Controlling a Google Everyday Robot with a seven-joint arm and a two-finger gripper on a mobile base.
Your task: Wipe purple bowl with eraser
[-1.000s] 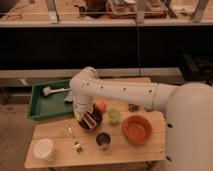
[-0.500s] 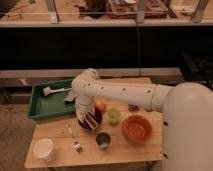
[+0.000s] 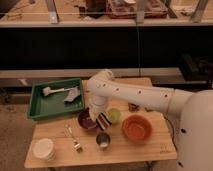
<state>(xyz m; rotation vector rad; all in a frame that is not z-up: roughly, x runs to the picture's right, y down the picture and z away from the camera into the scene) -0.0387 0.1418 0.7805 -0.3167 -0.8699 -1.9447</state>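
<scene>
My hand point(image 3: 99, 114) is clamped on the eraser point(image 3: 103, 121), a small flat striped block, held low at the right rim of the purple bowl point(image 3: 85, 120) so its flat face can rub the glossy round inside; the bowl sits on the wooden surface point(image 3: 125, 150), near the green cup point(image 3: 114, 115)

The gripper point(image 3: 101, 118), closed on the eraser point(image 3: 104, 123), is at the right rim of the purple bowl point(image 3: 85, 120). The arm point(image 3: 130, 94) hides the bowl's far right part. A small dark thing point(image 3: 134, 106) just behind the arm is half hidden and too blurred to name. The robot's body point(image 3: 197, 130) is cut off by the right edge.
</scene>
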